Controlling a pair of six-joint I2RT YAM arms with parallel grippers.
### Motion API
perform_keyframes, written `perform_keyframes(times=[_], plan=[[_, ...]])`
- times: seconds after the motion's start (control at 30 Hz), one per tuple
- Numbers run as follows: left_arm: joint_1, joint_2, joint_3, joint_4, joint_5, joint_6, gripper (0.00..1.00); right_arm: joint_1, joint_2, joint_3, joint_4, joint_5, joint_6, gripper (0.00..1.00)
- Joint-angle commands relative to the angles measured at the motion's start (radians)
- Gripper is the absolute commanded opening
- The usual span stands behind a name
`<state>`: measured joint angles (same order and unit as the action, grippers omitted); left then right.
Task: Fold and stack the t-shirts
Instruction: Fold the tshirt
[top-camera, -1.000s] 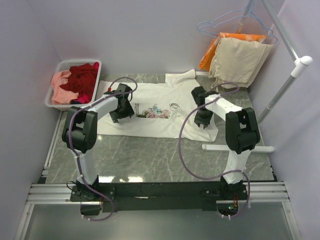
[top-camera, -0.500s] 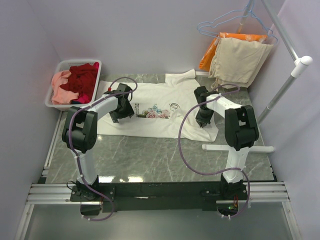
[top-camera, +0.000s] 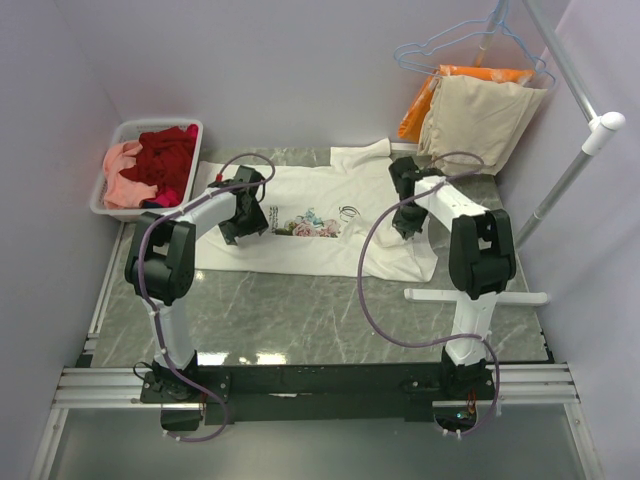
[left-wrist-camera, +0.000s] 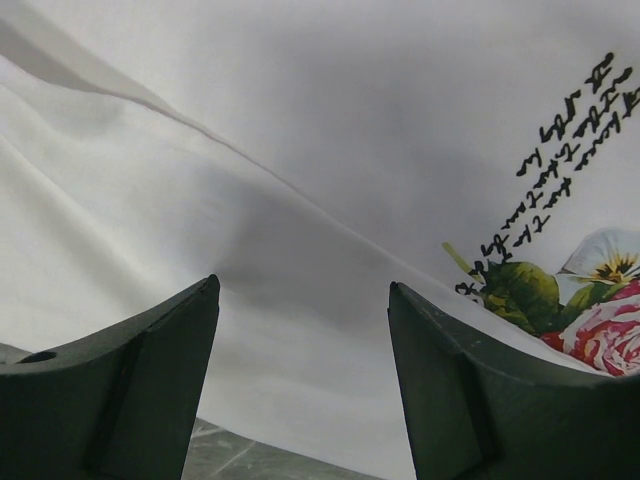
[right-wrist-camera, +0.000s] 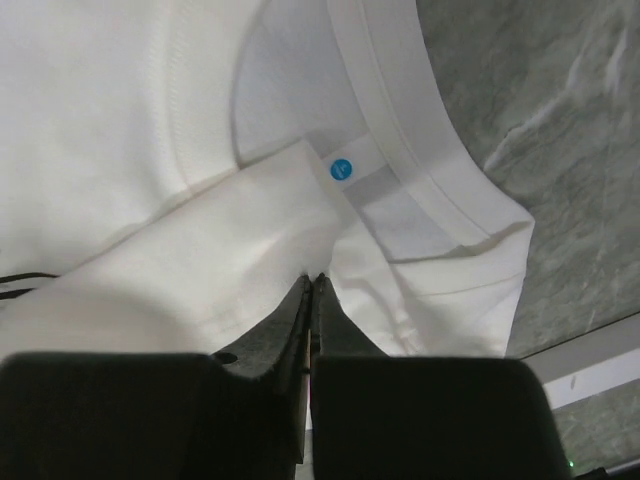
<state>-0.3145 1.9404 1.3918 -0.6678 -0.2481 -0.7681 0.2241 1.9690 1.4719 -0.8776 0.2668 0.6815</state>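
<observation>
We see the white t-shirt (top-camera: 300, 195) spread flat on the bench (top-camera: 300, 310), print side up, with both hands over it. The right hand (right-wrist-camera: 312, 282) is clenched. Its two fingers (right-wrist-camera: 285, 330) meet tip to tip, and creases in the cloth run in to that point, so we read it as grasping a small pucker of the shirt (a thin pinch, nothing more). Just ahead of those tips lies the ribbed collar (right-wrist-camera: 420, 170), with a round blue label (right-wrist-camera: 342, 169) inside it. Bare bench shows past the collar, to this hand's right in its own view. From above, the hand sits at the neck end of the shirt.

The left hand (left-wrist-camera: 300, 300) is released, its jaws standing wide apart over the shirt's other half. Below and ahead of it is plain white cloth with one long crease. Off to its right are the rose print (left-wrist-camera: 600, 320) and the dark script lettering (left-wrist-camera: 565, 140). Whether its fingertips touch the cloth we cannot tell.

Well away to the left of the left hand, a white basket (top-camera: 150, 124) holds a dark red tee (top-camera: 168, 155) and a salmon pink tee (top-camera: 120, 180) (both crumpled). Beyond the right hand, a beige cloth (top-camera: 480, 120) and an orange cloth (top-camera: 420, 110) hang from a rack (top-camera: 570, 175).
</observation>
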Motion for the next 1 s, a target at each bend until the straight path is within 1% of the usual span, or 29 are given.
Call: perform_keyframes(times=[0.0, 0.17, 0.47, 0.53, 0.57, 0.7, 0.8, 0.9, 0.93, 0.97], plan=[[0.003, 0.008, 0.027, -0.013, -0.028, 0.004, 0.74, -0.009, -0.009, 0.138, -0.038, 0.057, -0.019, 0.0], [0.002, 0.009, 0.029, -0.016, -0.028, 0.001, 0.74, -0.015, 0.076, 0.244, -0.058, 0.06, -0.03, 0.0], [0.002, 0.003, 0.038, -0.035, -0.042, 0.006, 0.74, -0.048, 0.232, 0.453, -0.049, 0.015, -0.025, 0.0], [0.002, 0.005, 0.044, -0.041, -0.045, 0.006, 0.74, -0.052, 0.267, 0.482, -0.061, 0.009, -0.022, 0.11], [0.002, 0.003, 0.046, -0.042, -0.046, 0.006, 0.74, -0.052, 0.268, 0.481, -0.054, 0.009, -0.023, 0.19], [0.002, -0.009, 0.027, -0.035, -0.057, 0.007, 0.74, -0.054, 0.196, 0.391, 0.028, 0.049, -0.017, 0.4], [0.002, -0.017, 0.01, -0.032, -0.063, 0.007, 0.74, -0.057, 0.122, 0.32, 0.08, 0.083, -0.019, 0.42], [0.002, -0.031, -0.014, -0.042, -0.08, 0.004, 0.74, -0.057, 0.08, 0.289, 0.033, 0.088, -0.034, 0.42], [0.002, -0.034, -0.02, -0.045, -0.086, 0.0, 0.74, -0.058, 0.071, 0.281, -0.019, 0.089, -0.033, 0.42], [0.002, -0.044, -0.028, -0.064, -0.103, -0.003, 0.74, -0.058, 0.061, 0.24, -0.036, 0.088, -0.036, 0.41]])
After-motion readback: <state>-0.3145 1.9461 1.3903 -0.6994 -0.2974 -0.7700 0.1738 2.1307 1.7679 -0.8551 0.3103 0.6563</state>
